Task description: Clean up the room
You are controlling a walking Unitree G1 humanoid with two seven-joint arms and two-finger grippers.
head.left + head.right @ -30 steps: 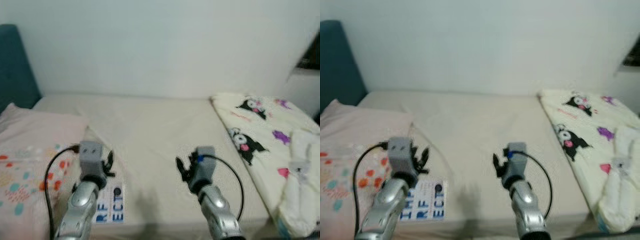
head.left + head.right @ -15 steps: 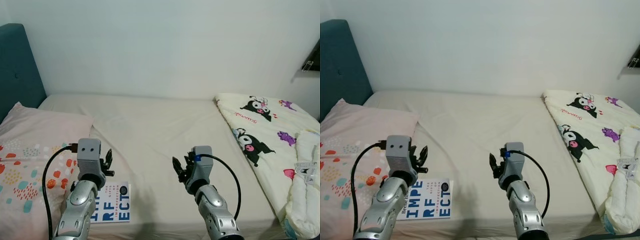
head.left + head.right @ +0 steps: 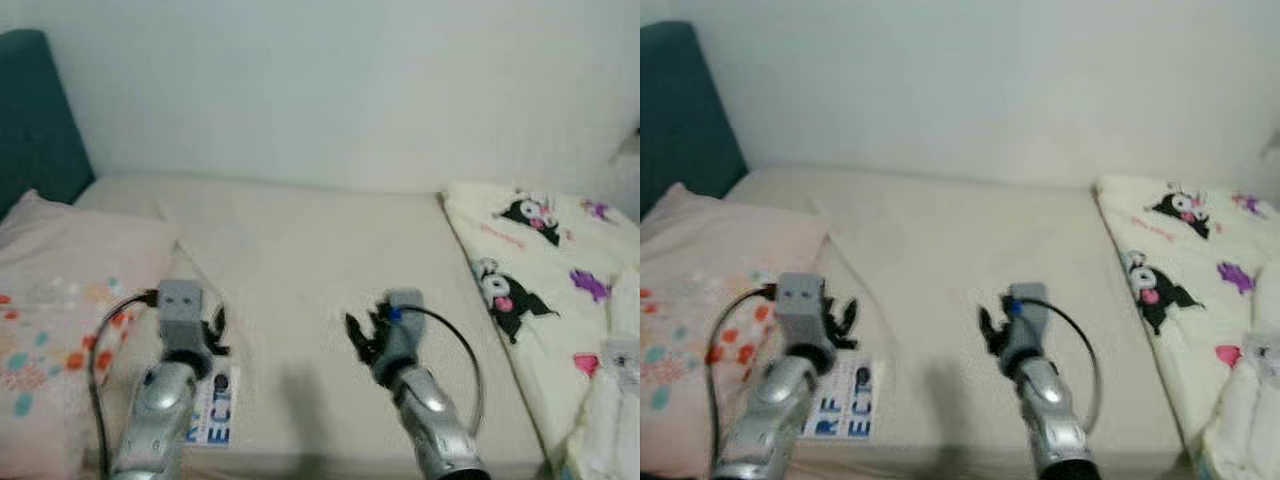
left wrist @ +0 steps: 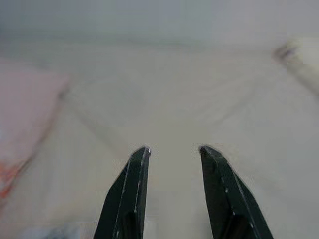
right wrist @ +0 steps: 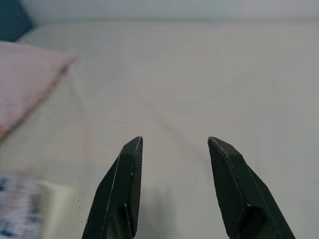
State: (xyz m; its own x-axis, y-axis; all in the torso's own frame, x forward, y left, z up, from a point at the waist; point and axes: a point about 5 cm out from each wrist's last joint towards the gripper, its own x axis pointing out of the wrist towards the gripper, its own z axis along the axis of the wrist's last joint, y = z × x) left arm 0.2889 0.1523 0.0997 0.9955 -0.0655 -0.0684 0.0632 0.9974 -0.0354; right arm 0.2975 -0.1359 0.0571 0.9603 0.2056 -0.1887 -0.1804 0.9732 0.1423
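Observation:
A white book (image 3: 214, 407) with blue lettering lies flat on the cream bed sheet (image 3: 310, 260), near the bed's front edge and beside a pink patterned pillow (image 3: 60, 300). My left gripper (image 3: 216, 328) hovers well above the book's far end, open and empty; the left wrist view has the fingers (image 4: 130, 191) apart above bare sheet. My right gripper (image 3: 362, 335) hangs open over the middle of the bed with nothing between its fingers (image 5: 122, 194). The book's blurred edge (image 5: 20, 211) shows in the right wrist view.
A cream blanket (image 3: 530, 280) printed with black cartoon figures covers the bed's right side, with a rolled white bundle (image 3: 610, 400) at its near end. A teal headboard (image 3: 35, 120) stands at the left. A pale wall (image 3: 330, 90) runs behind the bed.
The whole picture has shifted and blurred, so the camera moved. Both arms hold about the same pose over the bed, grippers still open.

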